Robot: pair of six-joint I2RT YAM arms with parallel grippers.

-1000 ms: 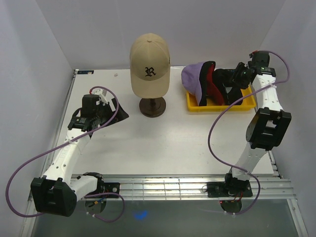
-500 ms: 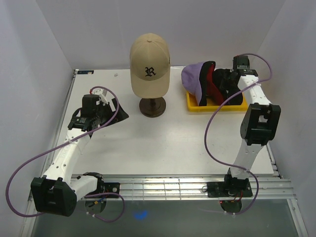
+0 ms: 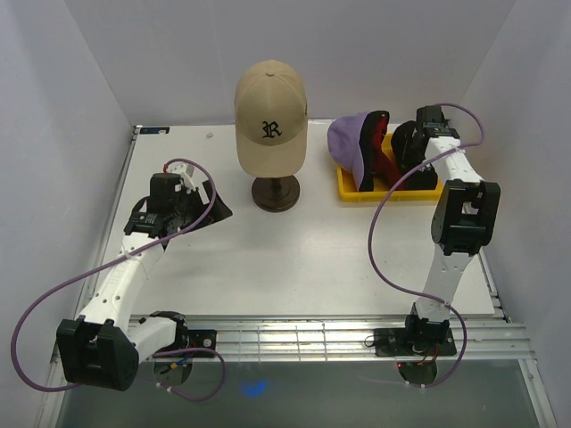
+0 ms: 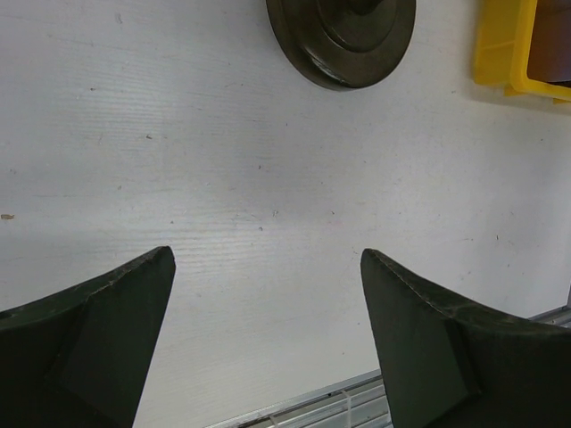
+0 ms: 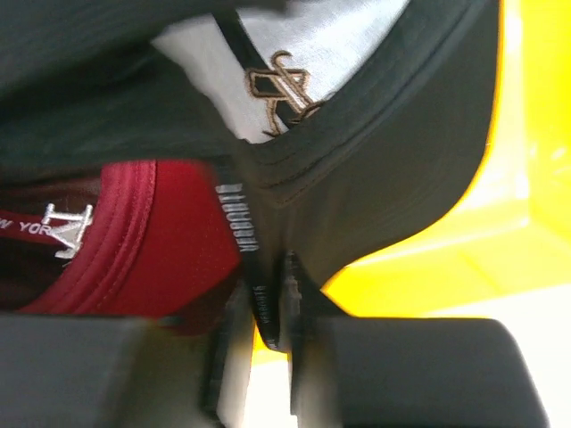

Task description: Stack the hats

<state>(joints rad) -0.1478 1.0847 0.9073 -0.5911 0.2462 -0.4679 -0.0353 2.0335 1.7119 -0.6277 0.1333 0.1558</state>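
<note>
Right, the right jaws are clenched on the edge of the black cap (image 5: 384, 169), its gold lettering showing just above them, down in the yellow bin (image 5: 535, 125). The red cap (image 5: 134, 241) sits just beside them, with the lavender cap (image 3: 348, 141) farther off past it. The left jaws hang spread wide, released, over the bare surface (image 4: 268, 196), with the dark round stand (image 4: 343, 36) well ahead of them.

Black gothic "R" on beige cap (image 3: 270, 107), white "W YOR" lettering on red cap (image 5: 134, 241)
</note>
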